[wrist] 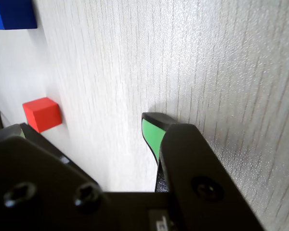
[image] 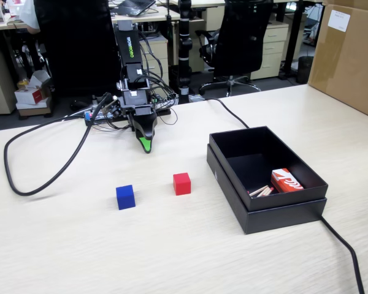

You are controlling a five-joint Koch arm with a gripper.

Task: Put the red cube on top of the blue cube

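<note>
Green-lined and black, the gripper (image: 147, 147) is pointing its tip down at the pale wood-grain table (image: 172, 245) in the fixed view; we are seeing only one tapering tip there, and in the wrist view a single green-faced finger (wrist: 153, 133) beside the black housing, so we cannot tell whether the jaws are parted or closed; nothing is showing between them. We are finding the red cube (image: 182, 184) sitting on the table in front of the gripper, a little to the right in the fixed view and apart from the tip; in the wrist view the red cube (wrist: 42, 114) is lying at the left edge, clear of the finger. We are seeing the blue cube (image: 125, 197) resting on the table to the left of the red one in the fixed view, the two near each other but not touching; the wrist view is catching it only at the top left corner (wrist: 13, 14). Further right, a black open box (image: 306, 184) is standing on the table, holding a red-and-white carton (image: 286, 181) in its right-hand corner; a black cable (image: 43, 174) is looping across the table at the left.
</note>
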